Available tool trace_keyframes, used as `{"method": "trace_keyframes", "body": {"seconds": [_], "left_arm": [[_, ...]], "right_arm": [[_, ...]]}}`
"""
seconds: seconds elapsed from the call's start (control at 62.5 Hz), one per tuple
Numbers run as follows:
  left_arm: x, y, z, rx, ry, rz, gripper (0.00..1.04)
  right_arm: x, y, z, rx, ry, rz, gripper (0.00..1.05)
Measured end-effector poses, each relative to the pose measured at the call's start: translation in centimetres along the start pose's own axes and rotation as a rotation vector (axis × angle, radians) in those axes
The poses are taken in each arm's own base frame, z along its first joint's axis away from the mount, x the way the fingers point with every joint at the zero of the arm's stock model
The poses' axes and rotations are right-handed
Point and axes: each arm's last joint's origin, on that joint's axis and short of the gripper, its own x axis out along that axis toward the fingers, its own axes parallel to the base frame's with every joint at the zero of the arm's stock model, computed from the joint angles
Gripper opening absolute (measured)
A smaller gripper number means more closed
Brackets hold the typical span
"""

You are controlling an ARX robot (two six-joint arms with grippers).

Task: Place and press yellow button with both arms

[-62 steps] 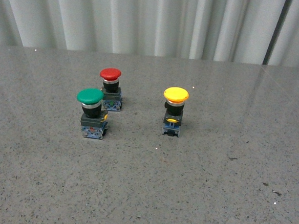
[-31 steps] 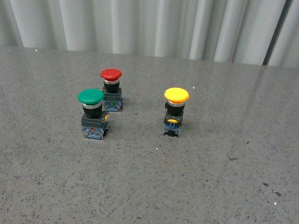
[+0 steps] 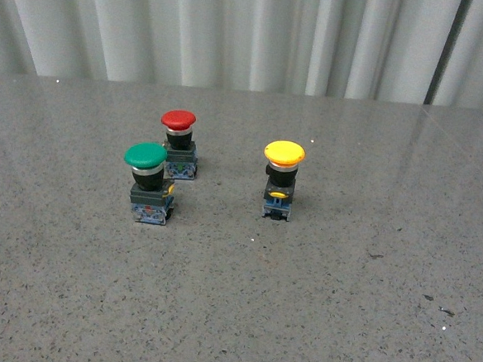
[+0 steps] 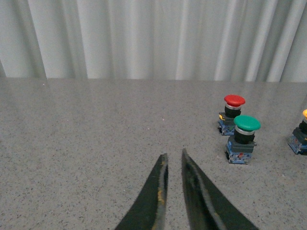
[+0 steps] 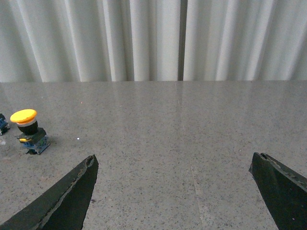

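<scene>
1. Yellow button (image 3: 282,177) stands upright on the grey speckled surface (image 3: 315,319), a little right of the middle of the front view. Its yellow cap is on top, and a yellow tab shows on its blue-grey base. Nothing touches it.
2. Nearest the cameras are the two end effectors, each seen only from its own wrist camera. The left end effector (image 4: 174,154) has its black fingers (image 4: 158,191) drawn almost together, with only a thin slit between them and nothing in it.
3. The right end effector (image 5: 173,158) is spread wide with nothing in it, and bare surface shows between its two fingers (image 5: 72,191). The yellow button (image 5: 29,129) sits farther off on the surface, well apart from them.
4. The green button (image 3: 148,183) is the nearest of the three in the front view. It stands upright at about 8 o'clock from the yellow button, well apart from it.
5. The red button (image 3: 179,143) stands just behind the green one, at about 1 o'clock from it and 10 o'clock from the yellow button.
6. Farthest back, a pale pleated curtain (image 3: 252,33) hangs along the surface's far edge, at 12 o'clock.
</scene>
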Motion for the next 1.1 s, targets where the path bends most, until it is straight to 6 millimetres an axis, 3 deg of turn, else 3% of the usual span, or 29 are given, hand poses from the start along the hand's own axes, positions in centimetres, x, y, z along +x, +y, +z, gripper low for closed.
{"method": "trace_keyframes", "body": {"seconds": [0.464, 0.544, 0.656, 0.768, 0.864, 0.928, 1.009, 1.105], "left_arm": [[0.0, 0.0, 0.0, 0.0, 0.0, 0.0, 0.87], [0.0, 0.0, 0.0, 0.0, 0.0, 0.0, 1.0], [0.0, 0.0, 0.0, 0.0, 0.0, -0.001, 0.98], [0.0, 0.0, 0.0, 0.0, 0.0, 0.0, 0.98], [0.0, 0.0, 0.0, 0.0, 0.0, 0.0, 0.98], [0.0, 0.0, 0.0, 0.0, 0.0, 0.0, 0.98], [0.0, 0.0, 0.0, 0.0, 0.0, 0.0, 0.98], [0.0, 0.0, 0.0, 0.0, 0.0, 0.0, 0.98]], "right_arm": [[0.0, 0.0, 0.0, 0.0, 0.0, 0.0, 0.98], [0.2, 0.1, -0.1, 0.084, 0.097, -0.001, 0.98], [1.6, 0.8, 2.3, 0.231, 0.088, 0.032, 0.98], [3.8, 2.3, 7.7, 0.292, -0.058, 0.128, 0.98], [6.8, 4.4, 10.1, 0.283, -0.081, 0.211, 0.98], [8.8, 5.9, 10.3, 0.266, -0.044, 0.254, 0.98], [12.7, 9.1, 9.8, 0.226, 0.051, 0.31, 0.98], [15.0, 11.7, 9.3, 0.189, 0.109, 0.344, 0.98]]}}
